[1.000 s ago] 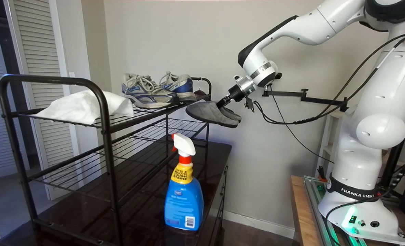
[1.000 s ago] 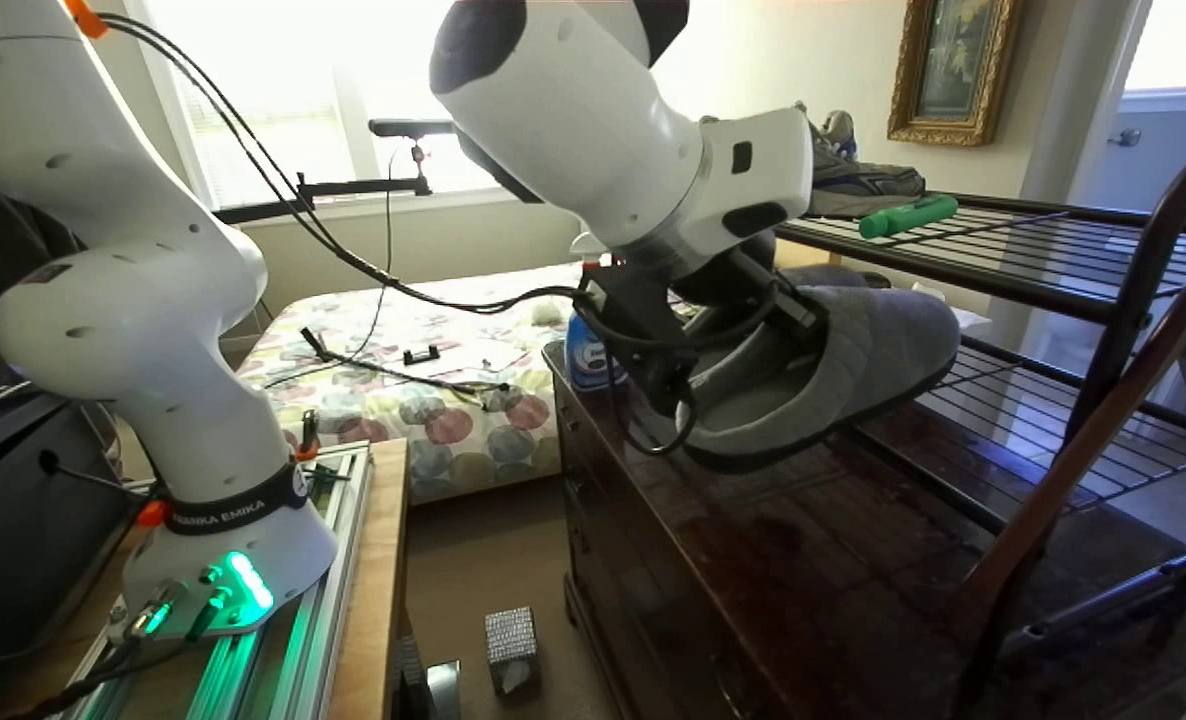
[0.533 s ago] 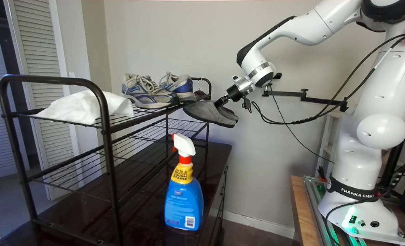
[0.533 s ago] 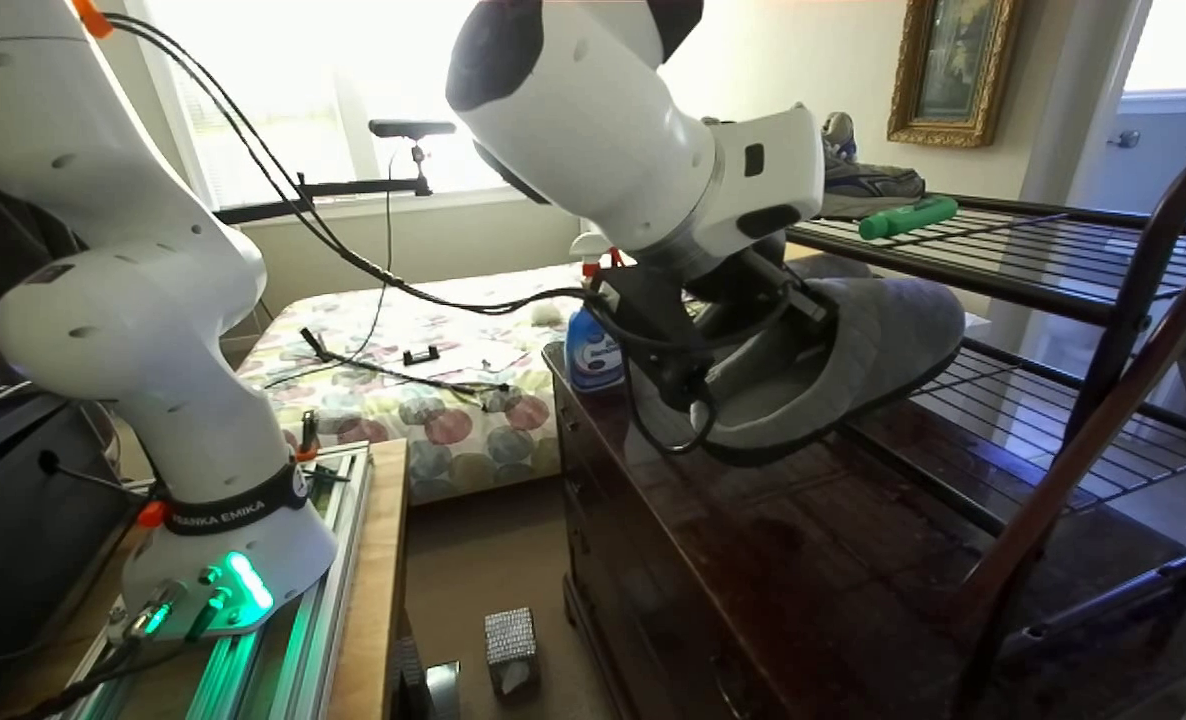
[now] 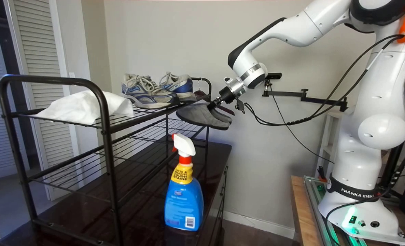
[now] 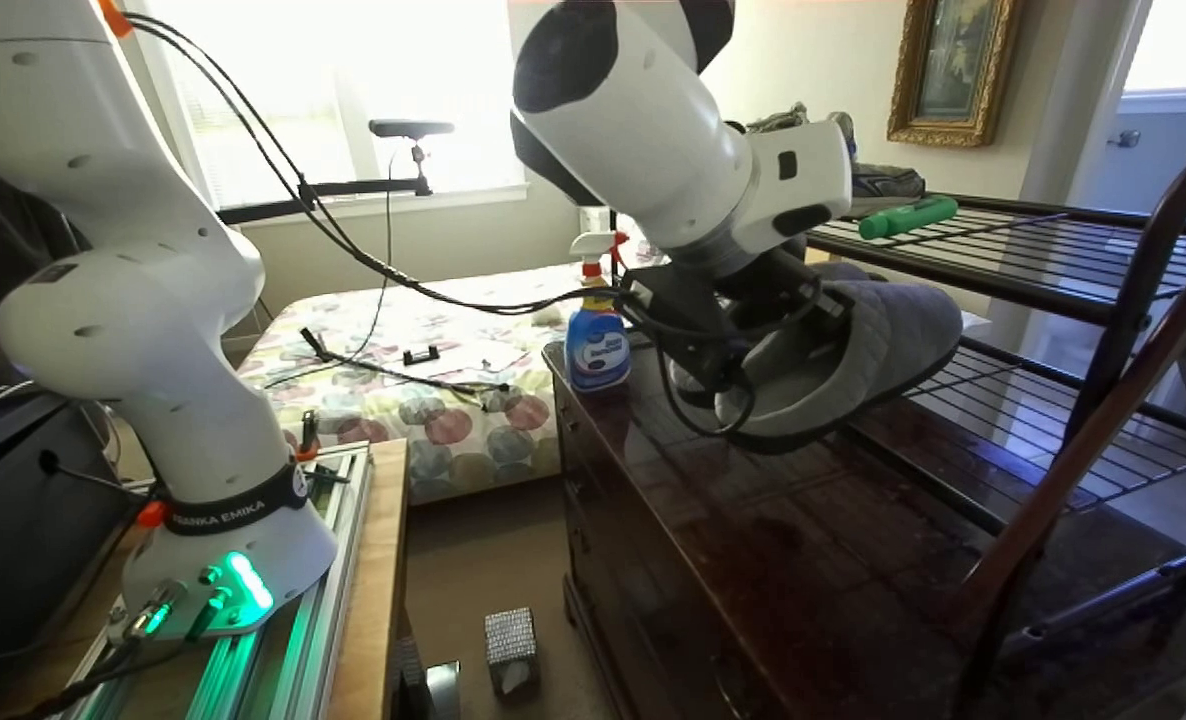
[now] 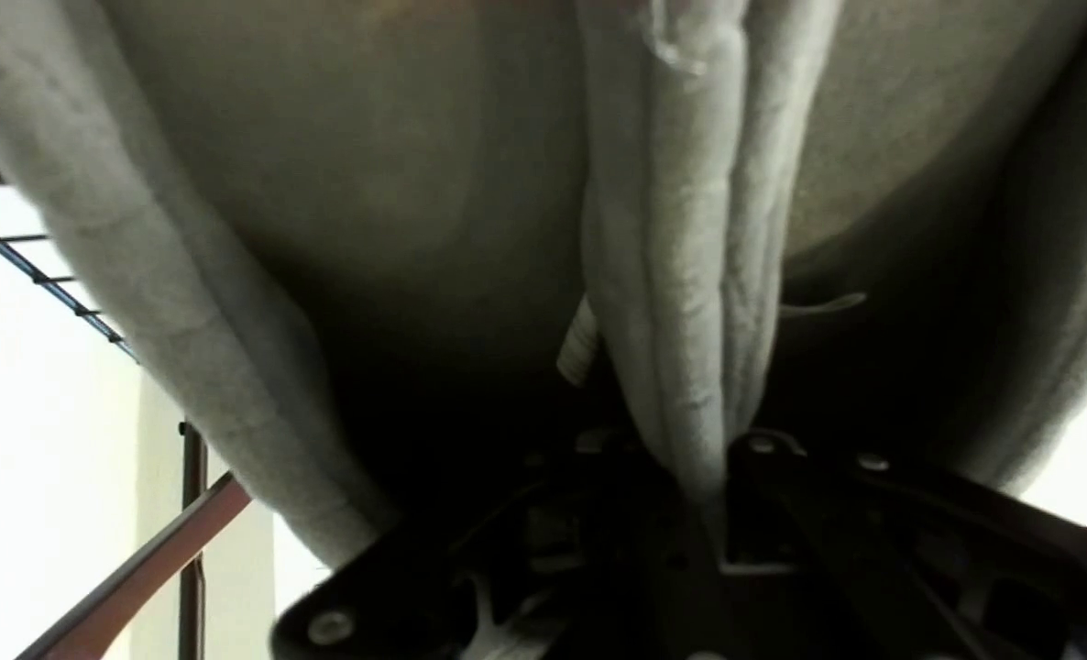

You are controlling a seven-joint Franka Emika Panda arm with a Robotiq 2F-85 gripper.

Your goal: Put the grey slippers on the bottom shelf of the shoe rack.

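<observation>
While your gripper (image 5: 211,105) pinches adjoining walls of both grey slippers (image 5: 197,115), jaws nearly together on fabric, pair hangs in air just beside shoe rack (image 5: 109,164), near top tier (image 5: 137,120). Toes toward rack, heels lower; whether toes touch it, you cannot tell from these views. Wire bottom shelf (image 5: 144,205) a little below your load. Sneakers (image 5: 151,97) and white bundle (image 5: 76,109) sit on top tier; blue spray bottle (image 5: 183,198) upright beside rack.
</observation>
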